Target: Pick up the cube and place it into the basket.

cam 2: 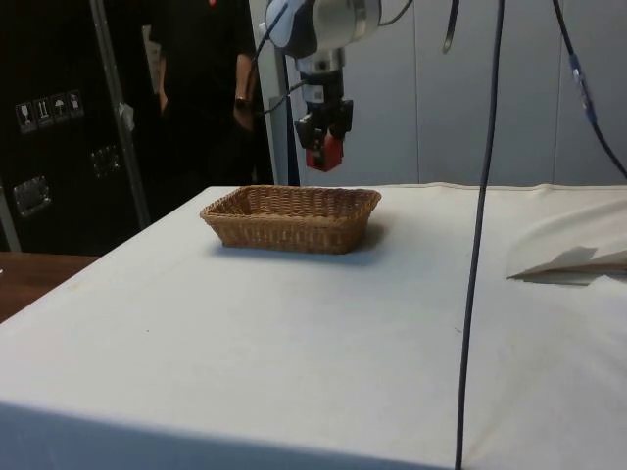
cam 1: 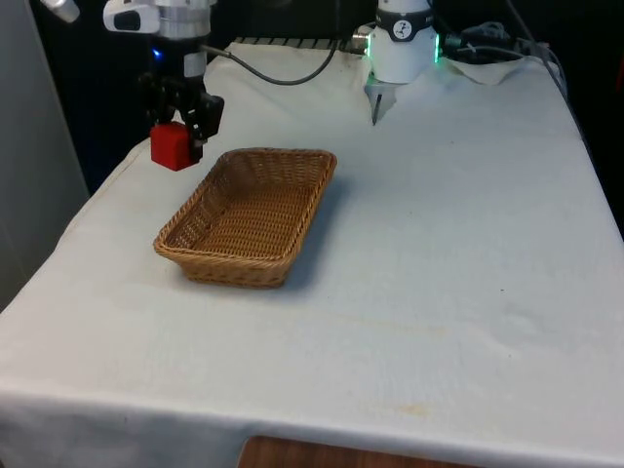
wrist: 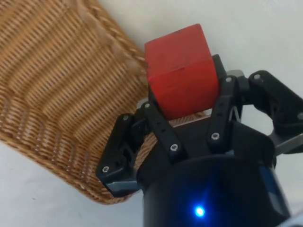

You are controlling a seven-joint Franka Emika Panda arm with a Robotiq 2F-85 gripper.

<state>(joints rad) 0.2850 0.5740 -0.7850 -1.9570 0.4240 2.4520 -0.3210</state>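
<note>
We see the gripper (cam 1: 179, 135) clamped on the red cube (cam 1: 170, 146), lifted clear of the cloth, the wicker basket (cam 1: 292, 228) just below and beside it.

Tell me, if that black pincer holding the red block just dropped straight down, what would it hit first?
Probably the rim of the brown woven wicker basket. The black pincer points down with the red wooden cube held above the basket's edge, close to a corner; depth is unclear, so it might instead land just inside or on the white cloth.
</note>
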